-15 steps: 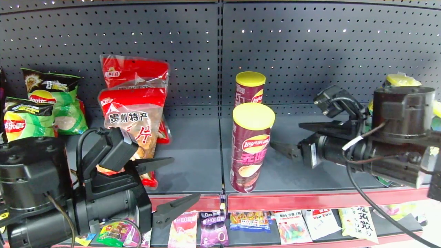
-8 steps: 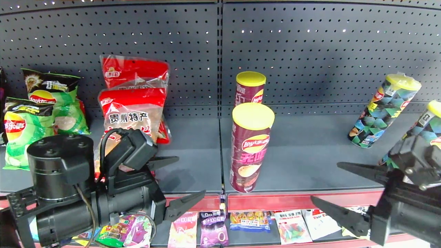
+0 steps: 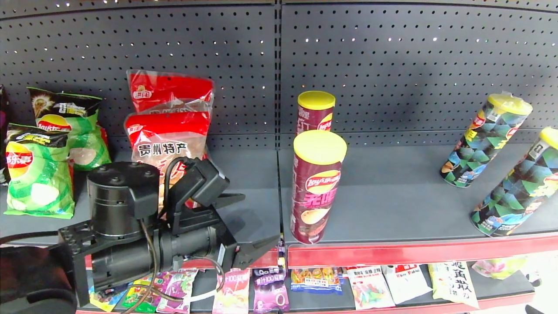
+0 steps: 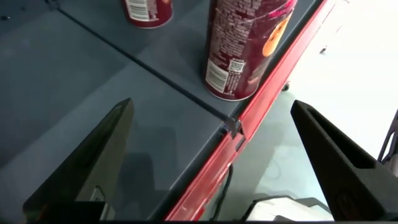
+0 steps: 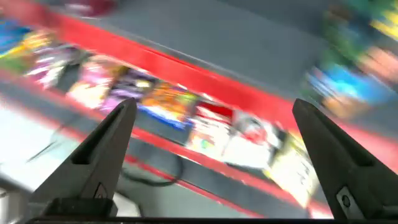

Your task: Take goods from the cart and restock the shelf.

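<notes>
Maroon chip can [image 3: 317,187] stands at the shelf [image 3: 392,205] edge; just beside it the left gripper [image 3: 260,219] hangs wide open, empty; the right gripper [image 5: 211,149] is likewise spread, empty.

The shelf [image 3: 383,205] deck looks like smooth, matt grey painted metal, and its perforated back panel [image 3: 392,65] has the same finish. The front edge strip [image 3: 414,253] is glossy red. The front can [image 3: 318,196] has a glossy printed wrap and a matt yellow plastic lid [image 3: 320,147]. Left of that can, the red bags [image 3: 168,131] are shiny, crinkled plastic film, and the left hand [image 3: 260,218] is matt black plastic.
</notes>
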Controlling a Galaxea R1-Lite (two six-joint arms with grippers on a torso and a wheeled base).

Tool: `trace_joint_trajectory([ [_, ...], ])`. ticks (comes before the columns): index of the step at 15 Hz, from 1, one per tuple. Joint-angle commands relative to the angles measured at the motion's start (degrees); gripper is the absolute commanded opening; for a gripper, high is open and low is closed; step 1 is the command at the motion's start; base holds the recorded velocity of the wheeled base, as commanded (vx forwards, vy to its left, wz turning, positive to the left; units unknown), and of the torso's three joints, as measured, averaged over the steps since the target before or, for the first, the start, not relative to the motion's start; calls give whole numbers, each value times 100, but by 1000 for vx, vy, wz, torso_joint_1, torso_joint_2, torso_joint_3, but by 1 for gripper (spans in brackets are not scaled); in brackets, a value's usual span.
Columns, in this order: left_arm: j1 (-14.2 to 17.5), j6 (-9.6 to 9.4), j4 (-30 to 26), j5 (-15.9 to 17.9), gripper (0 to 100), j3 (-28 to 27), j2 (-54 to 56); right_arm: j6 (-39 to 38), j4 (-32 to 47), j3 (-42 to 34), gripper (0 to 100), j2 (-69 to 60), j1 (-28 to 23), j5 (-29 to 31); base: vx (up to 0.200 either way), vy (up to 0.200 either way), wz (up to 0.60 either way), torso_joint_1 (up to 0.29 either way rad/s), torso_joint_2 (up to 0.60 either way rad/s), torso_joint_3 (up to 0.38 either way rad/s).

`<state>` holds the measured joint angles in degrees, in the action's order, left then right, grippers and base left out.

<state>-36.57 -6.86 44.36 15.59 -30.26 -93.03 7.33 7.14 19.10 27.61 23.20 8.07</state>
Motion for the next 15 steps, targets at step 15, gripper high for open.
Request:
trace_joint_trajectory([
  [15, -43, -26, 2, -171, 100, -762, -1016, -38, 1052, -557, 100, -2269, -808, 151, 0, 0, 0, 0, 0, 0],
])
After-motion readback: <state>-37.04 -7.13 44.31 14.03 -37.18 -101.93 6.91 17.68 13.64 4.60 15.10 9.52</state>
